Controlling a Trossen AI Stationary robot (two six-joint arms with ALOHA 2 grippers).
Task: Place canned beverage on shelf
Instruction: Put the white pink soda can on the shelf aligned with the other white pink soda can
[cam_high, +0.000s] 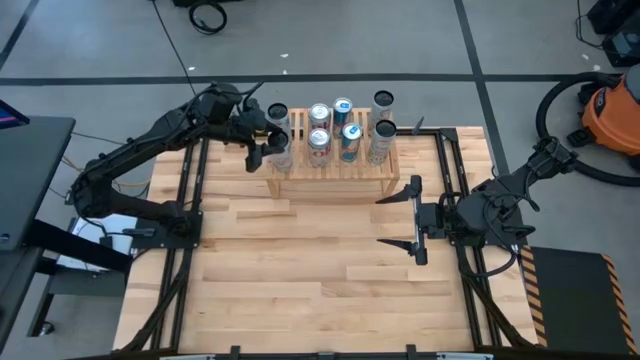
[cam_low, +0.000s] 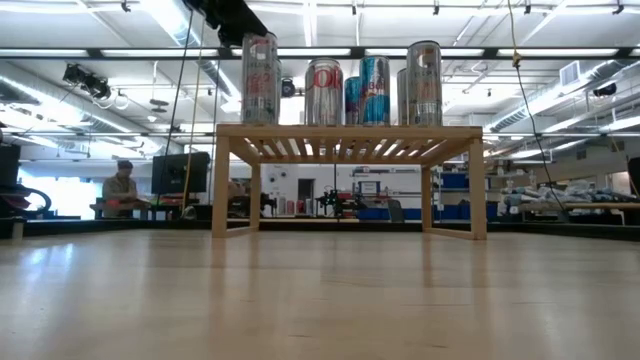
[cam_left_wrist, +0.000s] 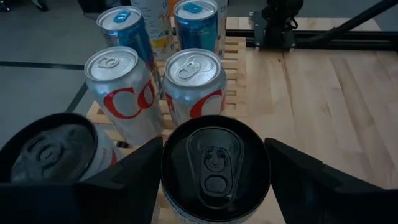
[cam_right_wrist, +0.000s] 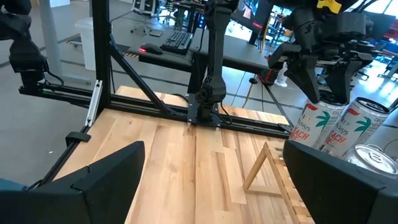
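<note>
Setting the can (cam_left_wrist: 216, 168) down squarely on the shelf (cam_high: 330, 178) slats at its left end, beside the other cans (cam_left_wrist: 158, 87), matters before the left tool (cam_high: 268, 143) pinching it lets go. Right tool (cam_high: 414, 219) waits spread over the table (cam_high: 320, 280). Red "Co" lettering shows on two neighbours.

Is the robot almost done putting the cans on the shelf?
Nearly. Several cans already stand on the shelf. The left pincer is shut on one more can at the shelf's left end, seemingly just setting it on the slats. What's left: letting go. The right pincer waits open over the table, and no other cans show there.
</note>
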